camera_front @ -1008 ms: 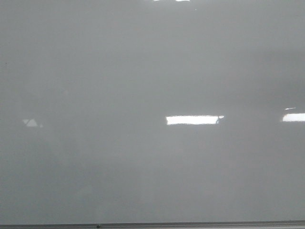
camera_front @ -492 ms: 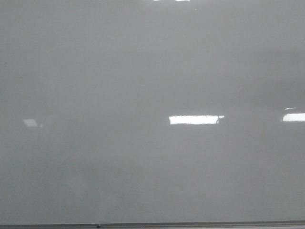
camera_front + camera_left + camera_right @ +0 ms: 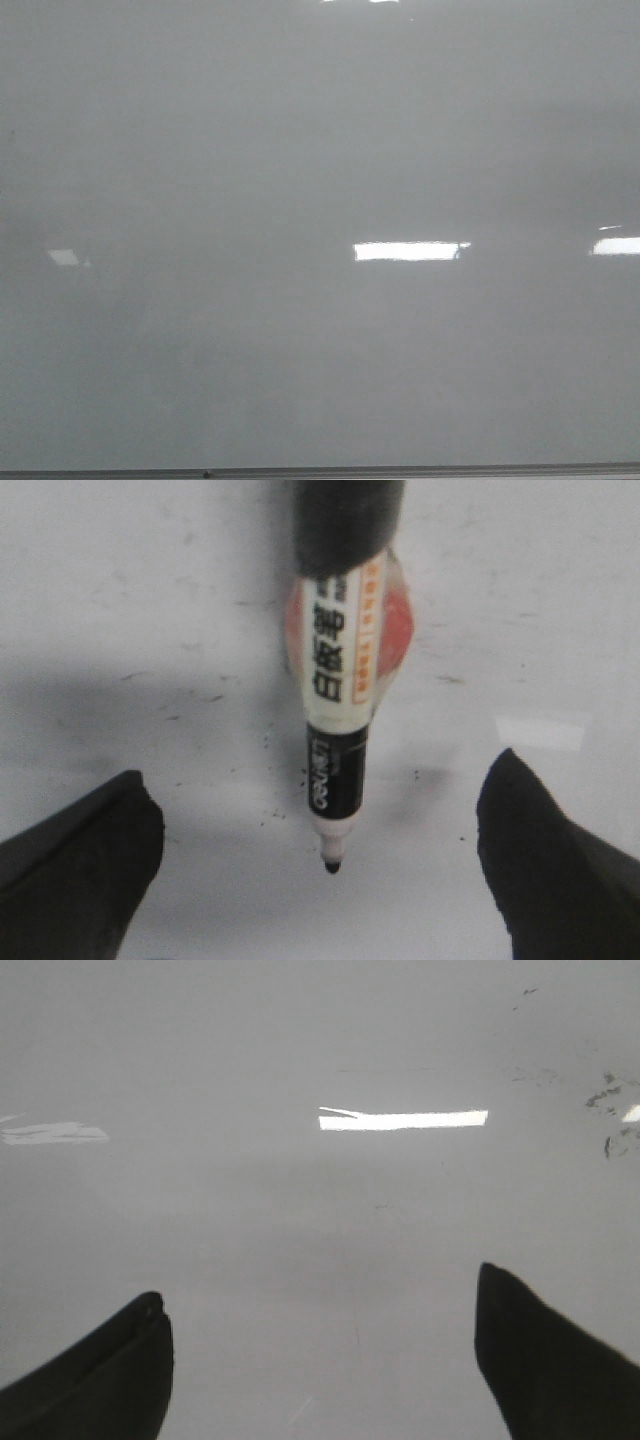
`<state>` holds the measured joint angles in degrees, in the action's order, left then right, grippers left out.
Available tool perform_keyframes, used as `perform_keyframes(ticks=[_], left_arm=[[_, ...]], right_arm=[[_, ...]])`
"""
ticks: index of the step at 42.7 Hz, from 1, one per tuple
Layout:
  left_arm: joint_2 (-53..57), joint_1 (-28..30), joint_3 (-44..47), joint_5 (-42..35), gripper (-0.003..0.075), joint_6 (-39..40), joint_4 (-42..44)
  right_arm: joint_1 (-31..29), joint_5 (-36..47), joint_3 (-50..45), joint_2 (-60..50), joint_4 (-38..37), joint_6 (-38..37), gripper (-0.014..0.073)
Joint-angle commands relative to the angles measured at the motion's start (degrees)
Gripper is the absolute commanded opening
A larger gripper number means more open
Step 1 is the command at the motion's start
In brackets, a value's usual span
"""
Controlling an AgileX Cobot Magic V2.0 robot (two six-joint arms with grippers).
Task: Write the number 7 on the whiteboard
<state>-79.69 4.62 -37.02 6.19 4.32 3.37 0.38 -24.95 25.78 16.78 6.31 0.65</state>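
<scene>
On the whiteboard, front view, no stroke shows — the 7 is not begun. Left wrist view: marker points tip-first at the board between wide-spread jaws, which touch nothing; what holds it, cannot tell. Right gripper open, empty. Step in hand: approach. Next move — left jaws close on the marker.

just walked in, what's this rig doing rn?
It is set up to write on the whiteboard. In the left wrist view a marker points tip-first at the board, between the wide-apart fingers of the left gripper; what holds it is not clear. The right gripper is open and empty. No 7 shows on the board in the front view.
</scene>
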Motion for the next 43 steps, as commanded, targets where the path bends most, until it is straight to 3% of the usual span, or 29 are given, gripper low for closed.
perform_keyframes(ticks=[1,10,25,31,37,43], left_arm=[[-0.49,-0.26,-1.8,-7.17,0.0544,0.19,0.71],[-3.3,-0.26,-1.8,-12.32,0.0413,0.19,1.63],[-3.45,-0.26,-1.8,-12.08,-0.0008,0.19,1.63],[-2.3,-0.26,-1.8,-10.06,-0.002,0.19,1.63],[1.02,-0.26,-2.2,-3.32,-0.002,0.19,1.63],[3.71,-0.62,-5.95,14.62,-0.002,0.3,0.45]], right_arm=[[-0.01,4.87,1.96,1.0,0.03,0.03,0.0633],[-0.01,4.87,1.96,1.0,0.03,0.03,0.0633],[-0.01,4.87,1.96,1.0,0.03,0.03,0.0633],[-0.01,4.87,1.96,1.0,0.03,0.03,0.0633],[-0.01,4.81,1.96,1.0,0.03,0.03,0.0633],[0.09,3.6,2.31,1.09,0.08,0.03,0.0633]])
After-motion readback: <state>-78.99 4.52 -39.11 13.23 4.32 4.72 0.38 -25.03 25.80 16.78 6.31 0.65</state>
